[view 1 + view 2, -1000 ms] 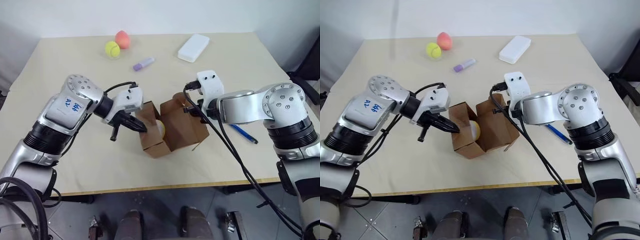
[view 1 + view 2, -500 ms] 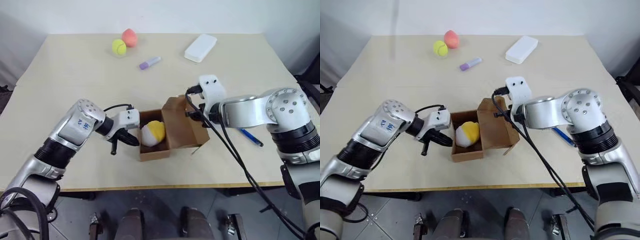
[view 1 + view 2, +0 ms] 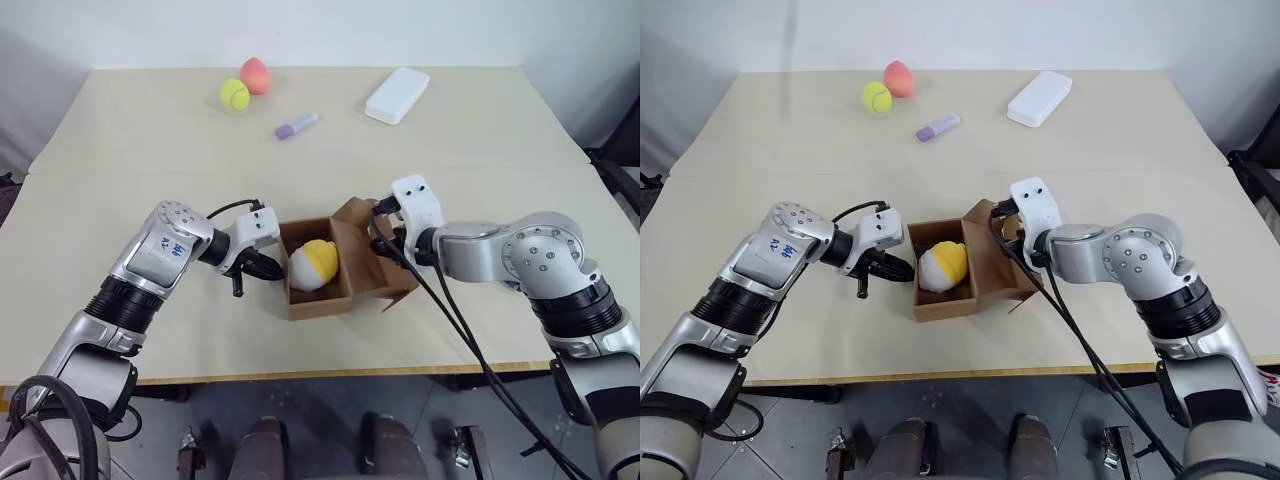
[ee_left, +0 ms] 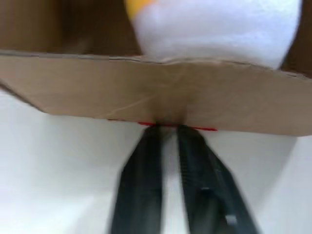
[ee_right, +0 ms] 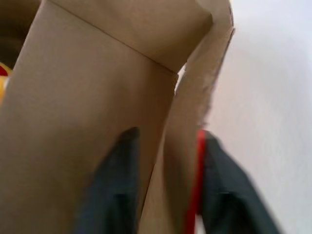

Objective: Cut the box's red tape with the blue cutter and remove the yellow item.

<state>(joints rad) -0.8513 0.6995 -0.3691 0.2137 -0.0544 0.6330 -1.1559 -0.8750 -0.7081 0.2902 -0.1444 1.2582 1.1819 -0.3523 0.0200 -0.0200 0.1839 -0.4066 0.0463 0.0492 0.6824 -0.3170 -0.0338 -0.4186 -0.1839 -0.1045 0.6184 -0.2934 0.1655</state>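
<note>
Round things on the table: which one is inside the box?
The yellow-and-white ball sits in the open brown box. The tennis ball and the pink peach lie out on the table's far side.

We see silver arms with black joints, white wrist housings, black cables, and blue handwriting on the left arm.

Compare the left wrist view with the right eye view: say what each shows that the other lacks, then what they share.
Left wrist view alone: a thin line of red tape along the bottom edge of the box's side wall, at the left gripper's fingertips. Right eye view alone: the tennis ball, peach-coloured ball, lilac marker, white case and right gripper. Shared: the open box holding the yellow item.
</note>
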